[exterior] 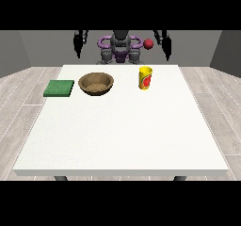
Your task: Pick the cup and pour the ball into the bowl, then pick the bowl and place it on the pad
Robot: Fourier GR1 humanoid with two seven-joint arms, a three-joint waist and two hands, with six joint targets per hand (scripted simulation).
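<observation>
A yellow cup [145, 78] stands upright on the white surface [122, 131], at 3 o'clock from the brown bowl [96, 84]. A green pad [59, 88] lies at 9 o'clock from the bowl. A red ball [148, 44] shows high up, at 12 o'clock from the cup, maybe in the air. Both hands, at the view's left [78, 44] and right [164, 41], hang above the far edge holding nothing; I cannot tell how their fingers lie.

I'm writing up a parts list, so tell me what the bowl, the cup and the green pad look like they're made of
The bowl looks like wood: matte brown with a mottled, grainy inside. The cup looks like smooth plastic or coated paper: bright yellow with a red mark, no texture; which of the two is unclear. The pad looks like foam or felt: flat, uniformly dull green, though its material is uncertain.
</observation>
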